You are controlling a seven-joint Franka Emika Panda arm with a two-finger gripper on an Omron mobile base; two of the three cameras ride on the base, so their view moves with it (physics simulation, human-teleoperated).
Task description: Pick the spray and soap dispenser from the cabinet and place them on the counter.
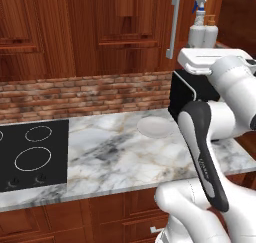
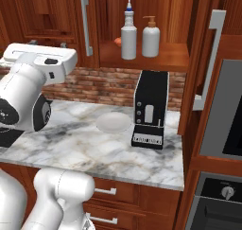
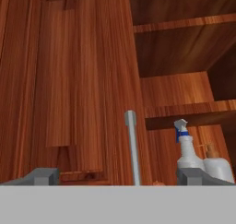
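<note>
The spray [image 2: 128, 35], slim with a blue-and-white nozzle, stands on the shelf of the open cabinet [image 2: 158, 58]. The squat soap dispenser [image 2: 151, 38] with an orange pump stands just to its right. In the hand view the spray [image 3: 185, 149] and soap dispenser [image 3: 216, 165] sit low at the right, past the silver door handle [image 3: 132, 147]. My gripper [image 3: 120, 178] is open with nothing between its fingers, well short of the shelf and facing the cabinet door. From the left base, the spray [image 1: 199, 18] and dispenser [image 1: 211, 33] show above my hand. The marble counter [image 1: 120, 152] lies below.
A black coffee machine [image 2: 151, 108] stands on the counter under the open cabinet, with a white plate [image 2: 114, 122] to its left. A black cooktop [image 1: 32, 154] is set in the counter's left. An orange object [image 2: 117, 42] sits behind the spray. An oven column [image 2: 227, 125] is at right.
</note>
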